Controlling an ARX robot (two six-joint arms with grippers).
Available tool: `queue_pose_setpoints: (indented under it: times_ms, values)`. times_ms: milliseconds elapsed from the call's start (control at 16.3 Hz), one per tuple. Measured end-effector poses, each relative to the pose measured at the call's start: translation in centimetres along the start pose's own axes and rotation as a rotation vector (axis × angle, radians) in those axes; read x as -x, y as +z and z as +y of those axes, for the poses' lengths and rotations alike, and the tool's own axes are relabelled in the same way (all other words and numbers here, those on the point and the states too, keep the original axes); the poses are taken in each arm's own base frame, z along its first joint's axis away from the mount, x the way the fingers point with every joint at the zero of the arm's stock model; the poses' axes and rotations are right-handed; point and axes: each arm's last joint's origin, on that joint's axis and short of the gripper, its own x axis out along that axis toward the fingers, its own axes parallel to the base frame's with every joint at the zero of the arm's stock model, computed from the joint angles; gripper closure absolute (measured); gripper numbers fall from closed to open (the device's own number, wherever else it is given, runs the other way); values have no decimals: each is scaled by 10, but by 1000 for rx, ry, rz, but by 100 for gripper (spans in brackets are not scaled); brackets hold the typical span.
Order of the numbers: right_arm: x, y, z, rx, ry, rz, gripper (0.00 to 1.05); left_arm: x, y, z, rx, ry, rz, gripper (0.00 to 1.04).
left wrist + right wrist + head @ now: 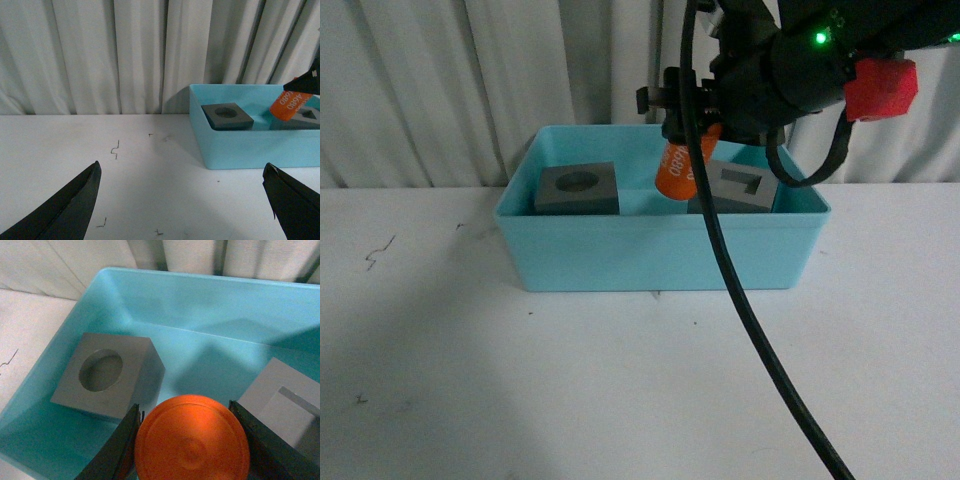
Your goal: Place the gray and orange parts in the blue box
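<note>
The light-blue box (660,262) stands at the back of the white table. Inside it, a gray cube with a round recess (578,188) lies on the left and a gray cube with a square recess (740,190) on the right. My right gripper (688,150) hangs over the box's middle, shut on the orange cylinder (678,170), which is tilted between the two cubes. The right wrist view shows the cylinder's round end (192,440) pinched between both fingers, above the box floor. My left gripper (185,187) stands open over bare table, left of the box (250,145).
White curtains (470,80) hang close behind the box. A thick black cable (750,310) runs from the right arm down across the table's front right. Small dark marks (115,149) dot the white table on the left.
</note>
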Motion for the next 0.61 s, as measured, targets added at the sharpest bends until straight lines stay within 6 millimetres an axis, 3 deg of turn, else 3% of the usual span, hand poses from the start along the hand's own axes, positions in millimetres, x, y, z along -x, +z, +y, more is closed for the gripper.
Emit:
queue_pose_setpoints:
  times_ms: [612]
  values:
    - [-31,-28,14,14,-15,79,57,0,0,0,0,0,-1,7]
